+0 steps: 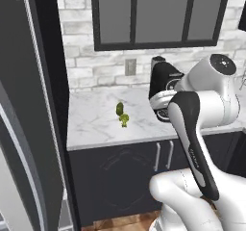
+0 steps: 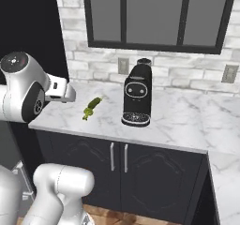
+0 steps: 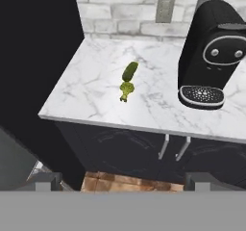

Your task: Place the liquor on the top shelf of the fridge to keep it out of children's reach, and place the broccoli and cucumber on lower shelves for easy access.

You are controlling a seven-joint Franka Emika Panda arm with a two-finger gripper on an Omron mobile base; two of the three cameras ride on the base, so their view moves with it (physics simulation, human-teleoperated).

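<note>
The dark green cucumber (image 3: pixel 129 71) lies on the white marble counter (image 3: pixel 91 100), and the yellow-green broccoli (image 3: pixel 126 91) sits right against its near end. Both also show mid-counter as the cucumber (image 1: pixel 119 109) and broccoli (image 1: pixel 124 120), and again as the cucumber (image 2: pixel 96 102) and broccoli (image 2: pixel 87 112). My gripper (image 3: pixel 125 181) hangs in front of the counter and above it, open wide, with nothing between its fingertips (image 3: pixel 48 179). The fridge's dark grey door (image 1: pixel 24 109) stands at the far left. The liquor and the top shelf are out of view.
A black coffee machine (image 2: pixel 137 97) stands on the counter right of the vegetables, against the brick wall. Dark cabinets with handles (image 2: pixel 118 157) run below the counter, and a dark-framed window is in the wall above. The counter's left end meets the fridge side (image 3: pixel 33 57).
</note>
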